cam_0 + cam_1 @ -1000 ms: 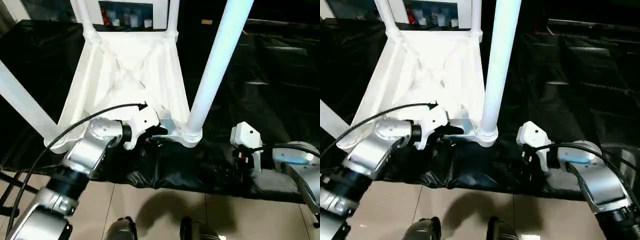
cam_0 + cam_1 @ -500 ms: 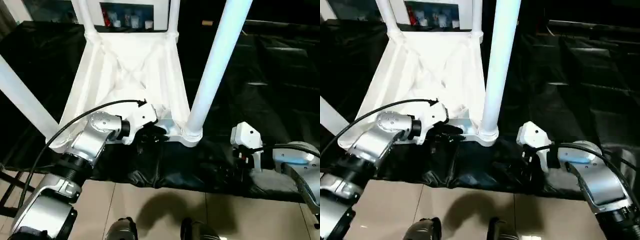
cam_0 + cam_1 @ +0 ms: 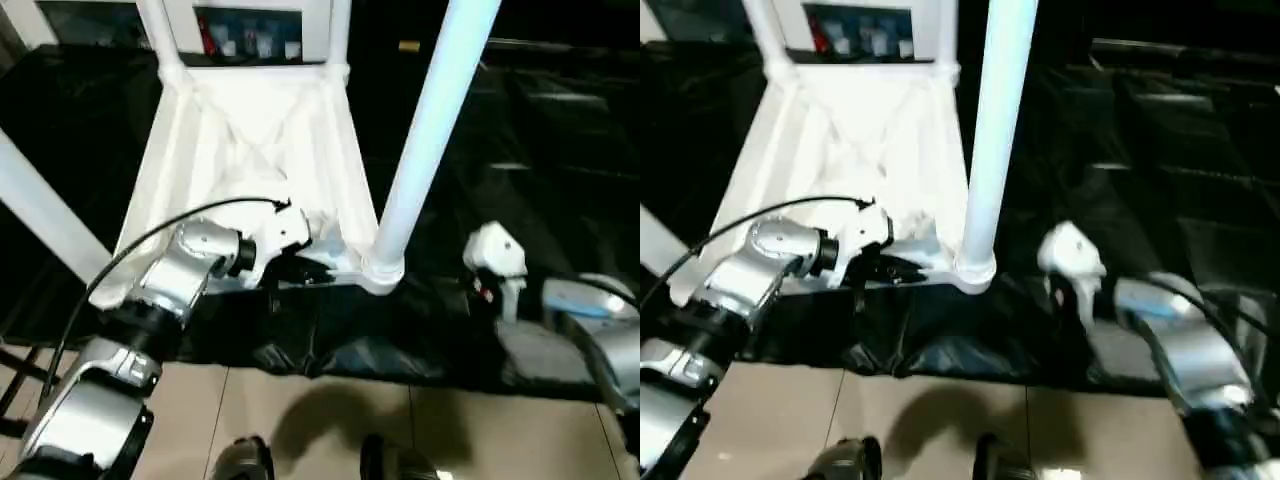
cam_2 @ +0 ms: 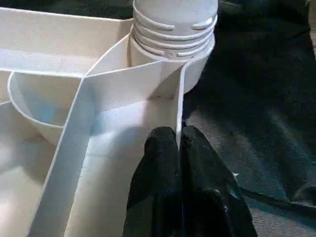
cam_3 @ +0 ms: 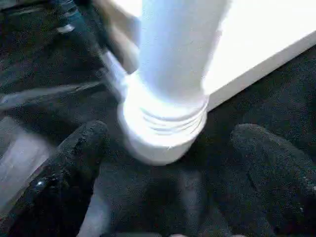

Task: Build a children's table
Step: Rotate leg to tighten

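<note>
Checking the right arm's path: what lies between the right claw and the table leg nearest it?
Only bare black sheet, as the left eye view shows. The open right claw faces the near leg at its socket, without touching.

Both eye views look forward and down from the head over the silver forearms, sharing the upturned table (image 3: 260, 150) on black sheeting. The left wrist view looks close along its tool (image 4: 178, 143) at a rib beside a corner socket. The right wrist view faces a leg (image 5: 173, 59) in its socket, very near.
</note>
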{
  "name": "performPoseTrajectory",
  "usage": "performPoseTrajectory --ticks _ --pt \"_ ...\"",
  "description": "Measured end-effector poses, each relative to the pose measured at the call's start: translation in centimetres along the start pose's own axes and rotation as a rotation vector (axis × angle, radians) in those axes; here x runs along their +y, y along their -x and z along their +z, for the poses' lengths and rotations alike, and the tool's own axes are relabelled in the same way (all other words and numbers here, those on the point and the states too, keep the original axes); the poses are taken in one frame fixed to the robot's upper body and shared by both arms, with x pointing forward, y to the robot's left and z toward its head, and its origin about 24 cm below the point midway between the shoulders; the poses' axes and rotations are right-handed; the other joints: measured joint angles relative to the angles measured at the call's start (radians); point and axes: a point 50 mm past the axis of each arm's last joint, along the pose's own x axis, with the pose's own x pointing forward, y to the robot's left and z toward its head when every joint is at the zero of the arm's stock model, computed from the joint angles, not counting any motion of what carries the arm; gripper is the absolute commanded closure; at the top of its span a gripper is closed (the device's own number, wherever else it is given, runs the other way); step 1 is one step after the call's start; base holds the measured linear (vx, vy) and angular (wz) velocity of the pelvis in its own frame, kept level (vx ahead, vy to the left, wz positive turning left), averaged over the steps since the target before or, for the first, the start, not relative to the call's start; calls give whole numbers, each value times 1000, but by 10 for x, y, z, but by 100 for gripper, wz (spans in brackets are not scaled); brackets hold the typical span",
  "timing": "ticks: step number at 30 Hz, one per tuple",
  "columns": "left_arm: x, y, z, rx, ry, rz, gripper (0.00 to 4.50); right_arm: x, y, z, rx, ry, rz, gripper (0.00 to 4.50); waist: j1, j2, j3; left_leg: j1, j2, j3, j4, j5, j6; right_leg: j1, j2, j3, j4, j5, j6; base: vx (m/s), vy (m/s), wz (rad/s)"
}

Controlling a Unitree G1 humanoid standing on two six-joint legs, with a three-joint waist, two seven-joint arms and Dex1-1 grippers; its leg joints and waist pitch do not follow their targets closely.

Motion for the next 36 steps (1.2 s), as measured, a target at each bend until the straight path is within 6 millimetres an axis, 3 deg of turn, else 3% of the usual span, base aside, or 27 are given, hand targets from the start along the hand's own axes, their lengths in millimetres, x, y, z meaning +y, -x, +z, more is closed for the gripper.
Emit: performPoseTrajectory --ticks 8,10,27,33,36 --pt "-3 2 -2 -5 15 4 449 2 -30 3 -48 -36 23 0 -4 -1 0 0 0 1 0 -1 -2 0 0 1 -1 0 0 0 0 0" --pt "-4 3 -2 -6 16 6 450 1 -35 5 -54 -33 31 28 -5 -1 1 0 0 1 -1 -1 -2 0 0 0 -1 0 0 0 0 0" --pt "-3 8 -4 -4 36 23 450 2 -49 4 -69 -25 111 161 -29 -5 3 0 0 1 -1 -1 -2 0 0 1 -1 -1 1 0 0 0" --pt "-1 9 -5 -8 52 44 450 2 -54 4 -79 -37 91 175 -35 -8 4 2 0 1 -2 -1 -2 0 0 1 -1 -3 5 0 0 0" --pt "2 0 1 -23 63 115 450 0 -60 2 -111 -96 -45 176 -38 -10 5 2 -1 1 -4 -1 -2 0 0 2 -2 -3 5 0 0 0"
